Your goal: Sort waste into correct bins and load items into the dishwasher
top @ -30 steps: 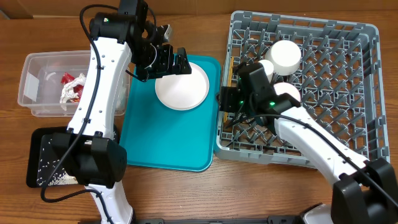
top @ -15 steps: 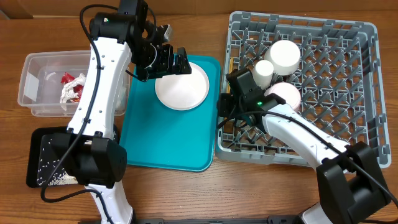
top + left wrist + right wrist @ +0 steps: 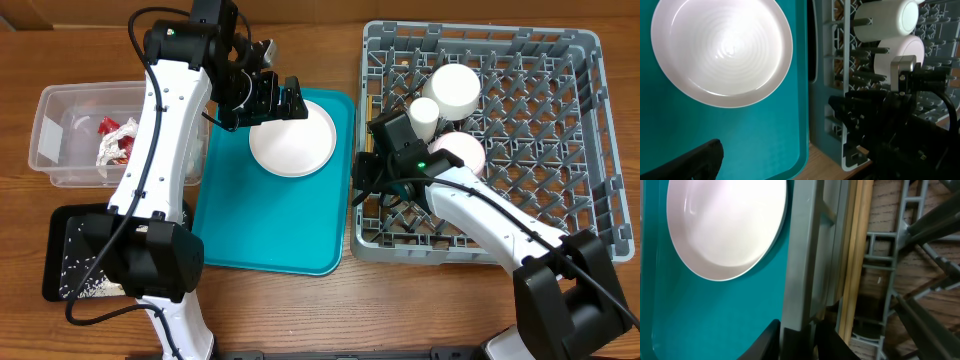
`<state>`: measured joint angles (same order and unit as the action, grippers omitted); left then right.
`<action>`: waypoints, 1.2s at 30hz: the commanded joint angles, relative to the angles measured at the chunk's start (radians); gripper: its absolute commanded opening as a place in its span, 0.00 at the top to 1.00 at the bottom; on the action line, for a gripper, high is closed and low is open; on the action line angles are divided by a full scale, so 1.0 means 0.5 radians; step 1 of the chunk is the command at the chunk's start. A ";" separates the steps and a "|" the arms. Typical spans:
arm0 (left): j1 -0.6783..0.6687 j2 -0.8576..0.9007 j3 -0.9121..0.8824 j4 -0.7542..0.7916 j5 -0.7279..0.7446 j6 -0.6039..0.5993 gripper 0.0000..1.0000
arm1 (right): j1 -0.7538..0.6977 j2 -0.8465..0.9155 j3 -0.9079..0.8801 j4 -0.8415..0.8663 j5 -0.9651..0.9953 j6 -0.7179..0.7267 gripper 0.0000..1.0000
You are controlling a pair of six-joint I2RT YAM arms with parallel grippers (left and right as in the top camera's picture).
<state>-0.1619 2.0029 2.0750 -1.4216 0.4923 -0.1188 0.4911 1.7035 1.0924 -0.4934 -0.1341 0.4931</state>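
Overhead: white plate (image 3: 293, 140) lay on the teal tray (image 3: 250, 230), with the left pincer (image 3: 279, 98) spread above its rim. Only the right wrist view showed the right pincer (image 3: 796, 332) pinching the dish rack (image 3: 800, 255) wall beside the tray; overhead, the arm hid that grip.

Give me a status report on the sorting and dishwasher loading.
Done: a large cup, a small cup and a bowl sit in the rack. A wrapper lies in the clear bin, crumbs in the black bin.
In hand: the right gripper straddles the rack's left wall, apparently clamped. The left gripper hovers open at the plate.
Left: the plate, not yet loaded, lies on the tray.
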 commanded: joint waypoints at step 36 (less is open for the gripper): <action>-0.010 -0.066 0.043 0.002 -0.011 0.043 0.00 | -0.075 -0.266 0.465 -0.301 -0.240 -0.320 0.41</action>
<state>-0.1619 2.0029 2.0750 -1.4216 0.4923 -0.1188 0.4580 1.6432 1.2854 -0.6292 -0.1463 0.3408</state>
